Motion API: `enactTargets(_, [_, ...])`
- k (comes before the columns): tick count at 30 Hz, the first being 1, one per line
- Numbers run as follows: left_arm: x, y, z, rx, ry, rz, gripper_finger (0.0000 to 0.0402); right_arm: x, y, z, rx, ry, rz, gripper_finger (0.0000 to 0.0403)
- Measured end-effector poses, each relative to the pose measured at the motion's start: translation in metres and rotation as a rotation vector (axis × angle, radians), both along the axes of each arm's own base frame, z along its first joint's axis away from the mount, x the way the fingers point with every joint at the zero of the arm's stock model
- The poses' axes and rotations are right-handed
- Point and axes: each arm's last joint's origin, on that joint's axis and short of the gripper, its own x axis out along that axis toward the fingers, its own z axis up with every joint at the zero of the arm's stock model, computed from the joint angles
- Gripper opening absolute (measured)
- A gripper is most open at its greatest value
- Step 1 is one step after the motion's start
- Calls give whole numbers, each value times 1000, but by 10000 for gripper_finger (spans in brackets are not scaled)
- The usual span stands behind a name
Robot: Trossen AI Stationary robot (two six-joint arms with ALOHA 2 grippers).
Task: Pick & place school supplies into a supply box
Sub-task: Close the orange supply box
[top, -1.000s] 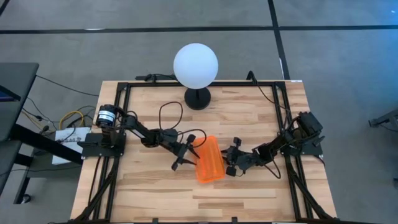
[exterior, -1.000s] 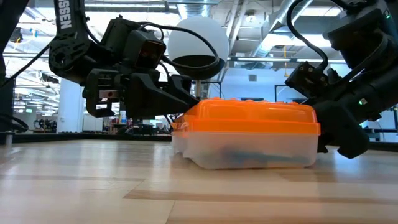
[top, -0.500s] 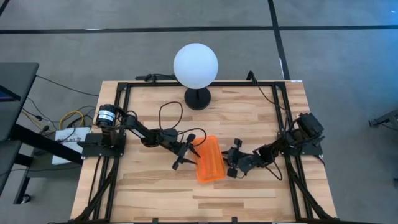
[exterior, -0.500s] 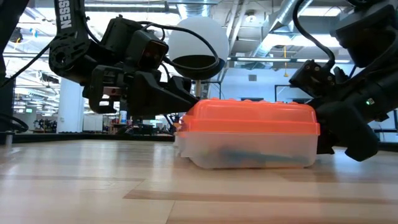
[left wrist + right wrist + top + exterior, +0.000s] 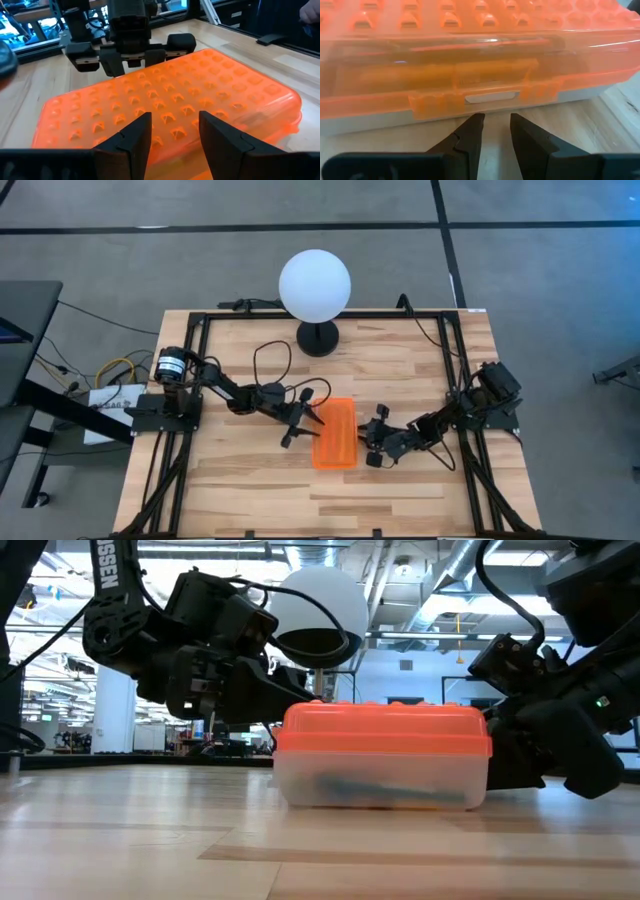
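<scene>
The supply box (image 5: 335,433), a clear case with its orange studded lid shut, lies flat on the wooden table with its long sides running near to far. Dim shapes of the school supplies (image 5: 380,786) show through its clear wall. My left gripper (image 5: 308,420) is open at the box's left long side, its fingers (image 5: 140,131) reaching over the lid's edge. My right gripper (image 5: 366,443) stands at the right long side, its fingers a narrow gap apart with nothing between them, right in front of the latch tab (image 5: 490,97). My left gripper comes nearly level from the table's left, and its open fingers reach the lid's left edge (image 5: 165,125); whether they touch it cannot be told. My right gripper slants down from the table's right, fingertips (image 5: 472,122) at the foot of the box's clear wall (image 5: 490,111) under the latch tab; whether they touch cannot be told.
A white globe lamp (image 5: 315,285) on a black foot (image 5: 318,338) stands at the table's far middle. Black frame rails (image 5: 200,380) run along the table's left, right and far sides. Bare wood lies near the front edge (image 5: 320,500).
The box has turned from a slant to square with the table and has slid a little toward the table's left. My left gripper has rolled a little at the wrist while staying in place.
</scene>
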Motion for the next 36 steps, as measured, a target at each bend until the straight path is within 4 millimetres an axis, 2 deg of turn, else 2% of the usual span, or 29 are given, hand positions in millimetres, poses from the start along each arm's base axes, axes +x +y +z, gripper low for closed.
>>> enactTargets(16, [0,-4,0,15,-4,-8,158,1,-12,-2,-8,-10,-84,101])
enactTargets(36, [0,-4,0,9,0,-3,158,0,-14,-2,-34,-12,-101,101])
